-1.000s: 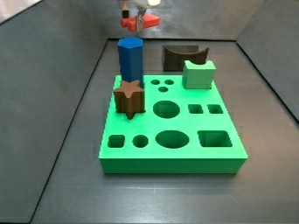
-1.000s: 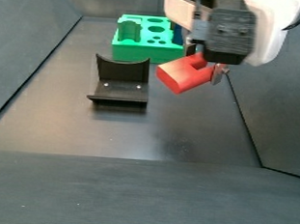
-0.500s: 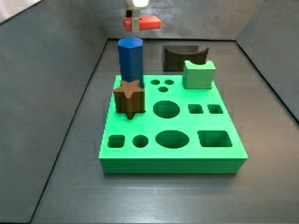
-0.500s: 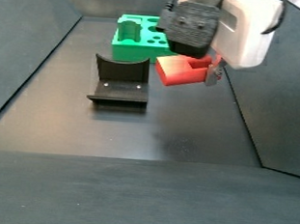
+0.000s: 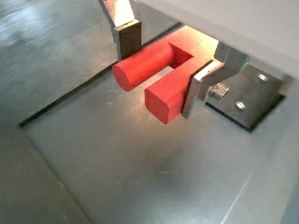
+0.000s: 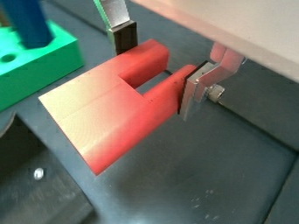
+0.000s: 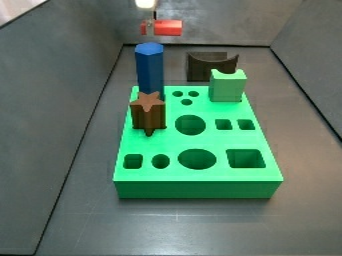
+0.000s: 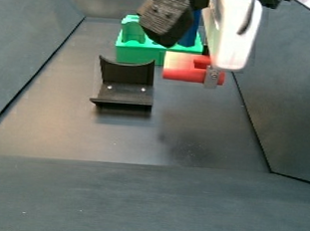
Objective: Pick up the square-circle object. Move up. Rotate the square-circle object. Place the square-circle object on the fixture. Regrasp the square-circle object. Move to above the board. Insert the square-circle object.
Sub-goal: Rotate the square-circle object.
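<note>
Upper centre of a side view | pincer [image 8: 202,63] clamps square-circle object [image 8: 185,69] aloft, lying sideways | likely rotated for fixture [image 8: 122,83] placement, below-right.

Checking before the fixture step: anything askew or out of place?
Nothing stands out. The end effector holds the red peg lying level in the air, clear of the floor, beside the fixture. The blue prism and star peg stand upright in the board.
</note>
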Available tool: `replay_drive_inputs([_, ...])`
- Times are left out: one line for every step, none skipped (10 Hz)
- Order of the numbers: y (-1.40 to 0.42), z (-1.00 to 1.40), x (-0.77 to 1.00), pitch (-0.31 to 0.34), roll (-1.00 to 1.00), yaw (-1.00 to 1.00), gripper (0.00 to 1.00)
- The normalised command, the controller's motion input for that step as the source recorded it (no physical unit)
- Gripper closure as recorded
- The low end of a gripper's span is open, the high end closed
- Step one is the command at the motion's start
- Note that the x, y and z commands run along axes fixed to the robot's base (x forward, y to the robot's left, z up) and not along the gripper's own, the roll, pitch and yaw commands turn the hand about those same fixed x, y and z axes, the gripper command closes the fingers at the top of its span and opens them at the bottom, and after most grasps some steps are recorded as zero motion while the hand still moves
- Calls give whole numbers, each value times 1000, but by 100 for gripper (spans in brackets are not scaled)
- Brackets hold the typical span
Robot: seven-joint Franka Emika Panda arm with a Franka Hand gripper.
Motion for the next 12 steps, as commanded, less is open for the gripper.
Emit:
replay_drive_inputs([19,-17,25,-6,-5,-1000,100])
replay_drive_inputs([20,-17,25,-6,-5,-1000,100])
replay_drive_inputs([19,-18,25,-7,-5,-1000,100])
replay_drive_inputs([19,-17,25,-7,-5,-1000,100])
replay_drive_inputs([19,-18,25,-7,-6,-1000,100])
replay_drive_inputs([19,-18,24,-8,-6,-1000,100])
replay_drive_inputs([19,-18,24,-8,-6,-1000,100])
replay_drive_inputs([19,-18,24,-8,-7,-1000,100])
replay_drive_inputs([19,-18,24,-9,-7,-1000,100])
replay_drive_inputs([19,-18,24,-10,-8,-1000,100])
replay_drive_inputs([19,-18,24,-11,-9,-1000,100])
replay_drive_inputs([19,-18,24,-11,-9,-1000,100])
